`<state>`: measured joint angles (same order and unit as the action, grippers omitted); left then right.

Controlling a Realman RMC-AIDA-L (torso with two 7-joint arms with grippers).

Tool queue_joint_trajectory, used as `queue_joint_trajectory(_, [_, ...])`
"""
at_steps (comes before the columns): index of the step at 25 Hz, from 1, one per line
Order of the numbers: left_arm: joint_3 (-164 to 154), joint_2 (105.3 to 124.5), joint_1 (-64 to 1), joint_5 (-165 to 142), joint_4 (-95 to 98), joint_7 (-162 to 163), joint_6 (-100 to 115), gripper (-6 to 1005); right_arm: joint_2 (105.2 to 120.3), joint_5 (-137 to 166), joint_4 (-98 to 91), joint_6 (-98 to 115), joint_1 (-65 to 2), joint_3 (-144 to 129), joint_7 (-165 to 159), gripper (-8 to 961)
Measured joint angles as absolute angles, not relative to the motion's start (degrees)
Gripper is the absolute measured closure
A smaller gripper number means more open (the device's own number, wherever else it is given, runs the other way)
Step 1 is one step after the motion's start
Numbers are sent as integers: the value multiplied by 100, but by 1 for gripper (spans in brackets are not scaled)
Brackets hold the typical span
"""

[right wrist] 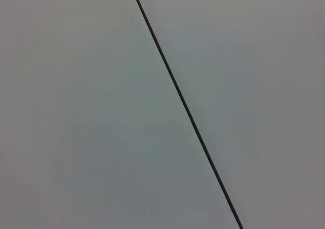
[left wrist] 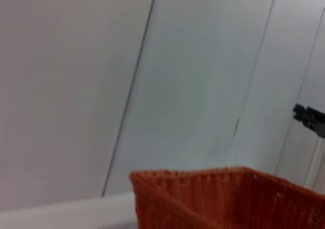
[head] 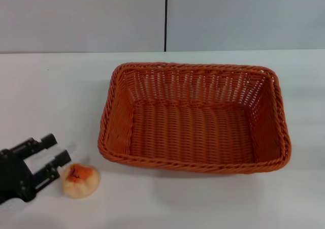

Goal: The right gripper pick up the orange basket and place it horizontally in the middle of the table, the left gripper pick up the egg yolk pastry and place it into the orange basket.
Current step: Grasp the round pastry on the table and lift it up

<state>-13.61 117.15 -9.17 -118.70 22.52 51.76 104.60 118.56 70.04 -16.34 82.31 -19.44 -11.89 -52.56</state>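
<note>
Sitting horizontally mid-table [head: 45, 92], orange basket [head: 195, 117] holds nothing. Egg yolk pastry [head: 80, 180] lies at its 8 o'clock, left gripper [head: 55, 163] beside it, fingers parted, gripping nothing.

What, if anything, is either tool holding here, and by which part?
Nothing is held. The left tool is open beside the pastry on the table, fingers not around it. The basket is empty. The right tool is out of view.

orange basket [head: 194, 118] mid-table [head: 51, 87]; pastry [head: 79, 180] beside it.
</note>
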Motion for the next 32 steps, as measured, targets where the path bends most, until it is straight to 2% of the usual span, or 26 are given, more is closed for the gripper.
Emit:
queue_joint_trajectory(1, [-1362, 11742, -912, -11988, 2246, 5146, 10389, 333, 11857, 7004, -1631, 8156, -1974, -1187, -5256, 452])
queue_joint_trajectory(4, [-1367, 11771, -902, -12083, 2240, 5137, 10289, 458, 11856, 7004, -1620, 8074, -2004, -1186, -5255, 452])
queue_joint_trajectory(32, [-1531, 11777, -1009, -12525, 2060, 5180, 9621, 561, 11847, 7005, -1555, 7672, -2162, -1199, -5255, 451])
